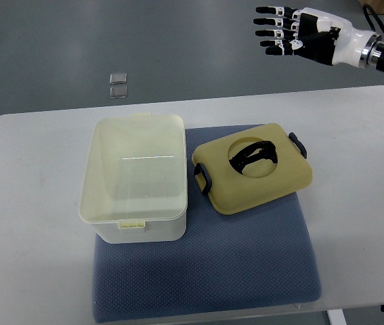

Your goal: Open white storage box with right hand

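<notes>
The white storage box (135,179) is being seen open and lidless on the left part of a blue mat (246,271), which is lying on the white table (29,203). Its interior is showing nothing inside. The lid (252,168), cream-coloured with 2 dark side latches and a dark handle folded into a round recess, is lying flat on the mat just beside the box's right wall, slightly rotated. The right hand (293,34) is being held raised beyond the table's far right corner, well apart from box and lid, with fingers spread wide and nothing being grasped. 2 small clear squares (118,84) are being noted on the floor beyond the far table edge.
</notes>
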